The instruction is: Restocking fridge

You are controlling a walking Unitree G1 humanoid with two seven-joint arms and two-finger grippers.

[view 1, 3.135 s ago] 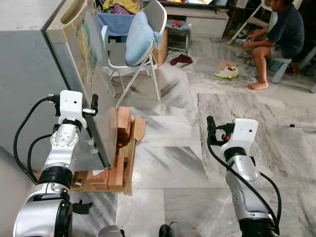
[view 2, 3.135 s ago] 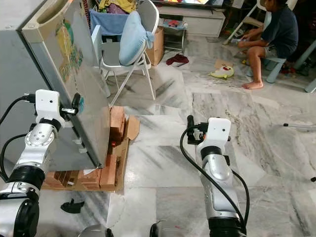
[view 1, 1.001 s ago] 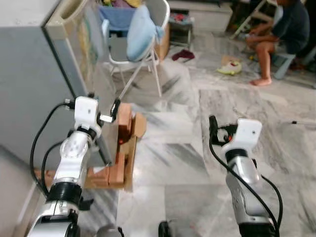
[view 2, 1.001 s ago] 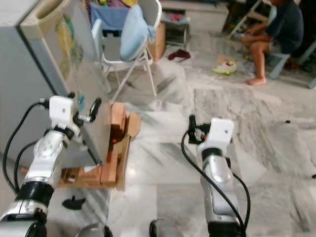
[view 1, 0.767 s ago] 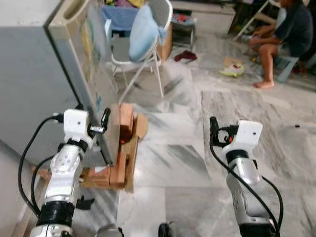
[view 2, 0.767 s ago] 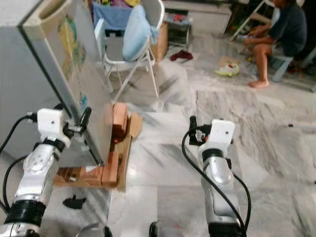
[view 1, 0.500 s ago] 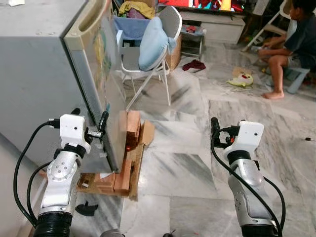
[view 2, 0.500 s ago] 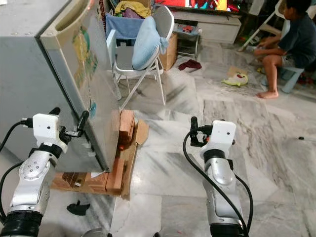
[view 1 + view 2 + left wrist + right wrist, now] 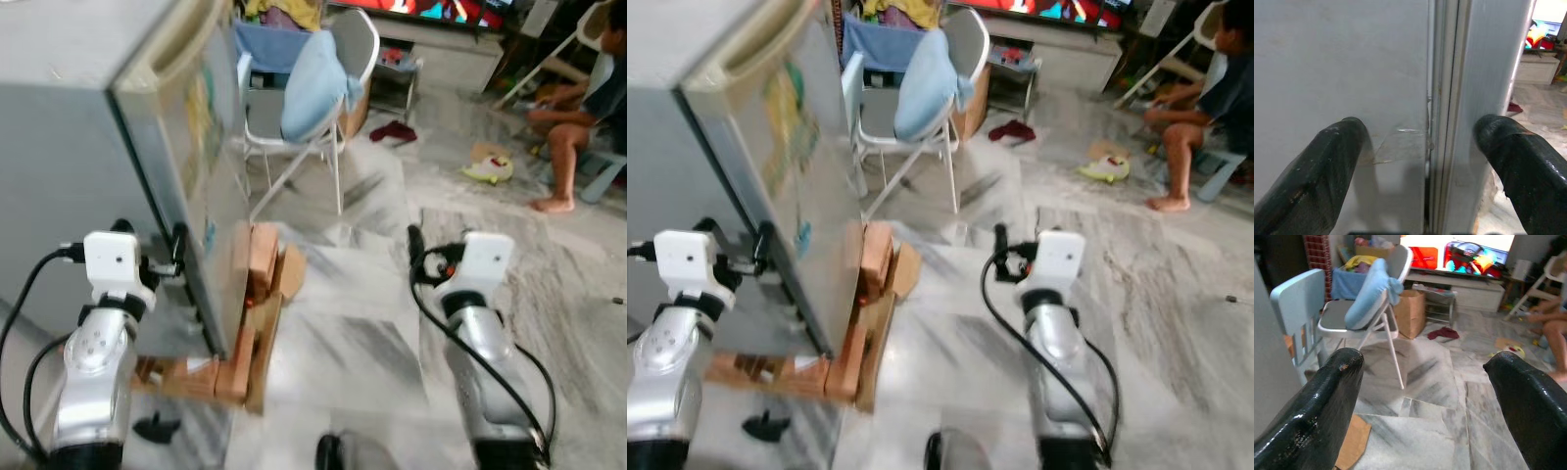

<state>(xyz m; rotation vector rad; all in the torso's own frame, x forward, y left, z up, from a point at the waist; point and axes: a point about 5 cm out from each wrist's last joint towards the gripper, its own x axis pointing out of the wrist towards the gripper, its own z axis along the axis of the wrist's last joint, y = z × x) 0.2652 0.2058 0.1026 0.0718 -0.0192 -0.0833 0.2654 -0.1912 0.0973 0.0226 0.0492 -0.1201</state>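
A grey fridge (image 9: 69, 147) stands at my left, its door (image 9: 211, 196) with faded stickers shut or nearly so. It rests on wooden blocks and cardboard (image 9: 245, 333). My left gripper (image 9: 162, 250) is held against the fridge's side at the door's edge. In the left wrist view the left gripper (image 9: 1425, 166) is open, its fingers (image 9: 1327, 166) either side of the seam (image 9: 1435, 122) between body and door. My right gripper (image 9: 415, 247) hovers over the marble floor, open. Nothing lies between the fingers of the right gripper (image 9: 1422, 396).
A white folding chair (image 9: 313, 78) with a blue cushion stands just beyond the fridge door. A person (image 9: 588, 108) sits at the far right, with a yellow toy (image 9: 490, 171) and a red cloth (image 9: 392, 132) on the floor nearby. A small black object (image 9: 157, 428) lies near the fridge base.
The whole view has swayed and is now blurred. My left gripper has barely moved from the seam on the fridge's side. The right arm has moved.
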